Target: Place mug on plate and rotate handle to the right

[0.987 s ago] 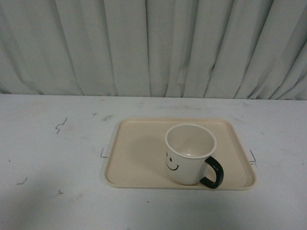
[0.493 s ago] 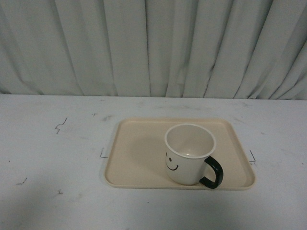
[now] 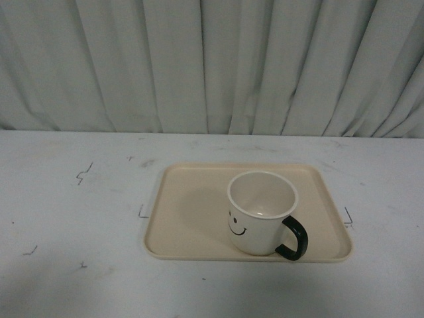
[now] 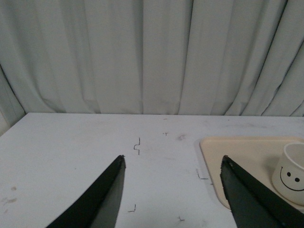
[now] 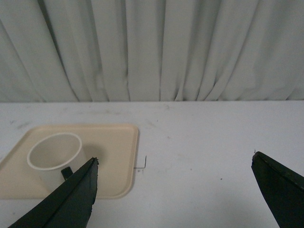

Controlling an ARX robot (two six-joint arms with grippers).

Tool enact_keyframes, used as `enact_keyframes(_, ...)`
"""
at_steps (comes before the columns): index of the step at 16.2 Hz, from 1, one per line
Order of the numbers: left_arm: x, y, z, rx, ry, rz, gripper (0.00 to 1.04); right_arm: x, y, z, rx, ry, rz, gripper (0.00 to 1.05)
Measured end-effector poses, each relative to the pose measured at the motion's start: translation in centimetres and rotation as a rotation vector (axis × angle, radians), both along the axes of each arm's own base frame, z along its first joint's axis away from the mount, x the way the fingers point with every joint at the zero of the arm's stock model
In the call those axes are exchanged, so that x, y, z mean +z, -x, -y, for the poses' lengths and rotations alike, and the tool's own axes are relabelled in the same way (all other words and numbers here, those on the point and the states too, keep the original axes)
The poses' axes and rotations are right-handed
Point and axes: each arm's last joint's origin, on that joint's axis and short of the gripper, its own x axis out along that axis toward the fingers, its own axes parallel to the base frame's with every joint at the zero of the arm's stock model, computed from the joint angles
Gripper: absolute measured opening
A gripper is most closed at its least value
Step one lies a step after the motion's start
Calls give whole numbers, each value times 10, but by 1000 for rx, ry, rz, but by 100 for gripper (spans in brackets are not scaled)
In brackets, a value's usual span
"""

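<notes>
Nothing's really moved since a second ago: the mug (image 3: 262,212) sits in the same spot on the plate (image 3: 192,218), and no arm shows in the front view.

The mug is a cream-white, enamel-looking thing. It's round and slightly tapered toward the base, with a black smiley printed on its side. It stands upright on the near right part of the plate. The handle (image 3: 295,238) is a thin, glossy, dark C-shaped loop, sticking out to the right and a bit toward the camera. The plate is a flat beige plastic rectangle with rounded corners and a low rim, way wider than the mug. It lies on a white, scuffed counter (image 3: 73,218) with little dark pen marks. A pale pleated curtain (image 3: 212,66) hangs behind.

The left fingers (image 4: 104,199) are two dark, matte, pointed wedges spread wide apart with nothing between them, just bare counter and the plate's edge. In the left wrist view the mug (image 4: 289,173) sits outside that gap, beyond one finger, and the plate's left edge reaches into the gap.

The right fingers (image 5: 71,199) are spread wide too, holding nothing. In the right wrist view the mug (image 5: 54,154) is on the plate (image 5: 114,152), again outside the gap. It's beyond one fingertip that covers part of its base, with a bit of handle (image 5: 66,172) peeking out.
</notes>
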Motion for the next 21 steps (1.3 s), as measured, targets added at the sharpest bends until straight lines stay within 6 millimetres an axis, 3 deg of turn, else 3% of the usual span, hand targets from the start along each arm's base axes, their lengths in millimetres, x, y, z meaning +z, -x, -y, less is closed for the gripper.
enact_keyframes(1, 0, 0, 0, 0, 0, 0, 76, 13, -18, 2, -3, 18, -45, 98)
enact_keyframes(4, 0, 0, 0, 0, 0, 0, 100, 33, -86, -3, 15, 102, -271, 98)
enact_keyframes(6, 0, 0, 0, 0, 0, 0, 98, 29, -122, -13, 80, 109, -433, 98)
enact_keyframes(10, 0, 0, 0, 0, 0, 0, 98, 26, -154, -24, 135, 81, -582, 98)
enact_keyframes(11, 0, 0, 0, -1, 0, 0, 98, 26, -177, -35, 171, 53, -645, 98)
enact_keyframes(14, 0, 0, 0, 0, 0, 0, 98, 21, -214, -59, 223, -20, -763, 98)
enact_keyframes(21, 0, 0, 0, 0, 0, 0, 98, -22, -257, -111, 196, -87, -947, 98)
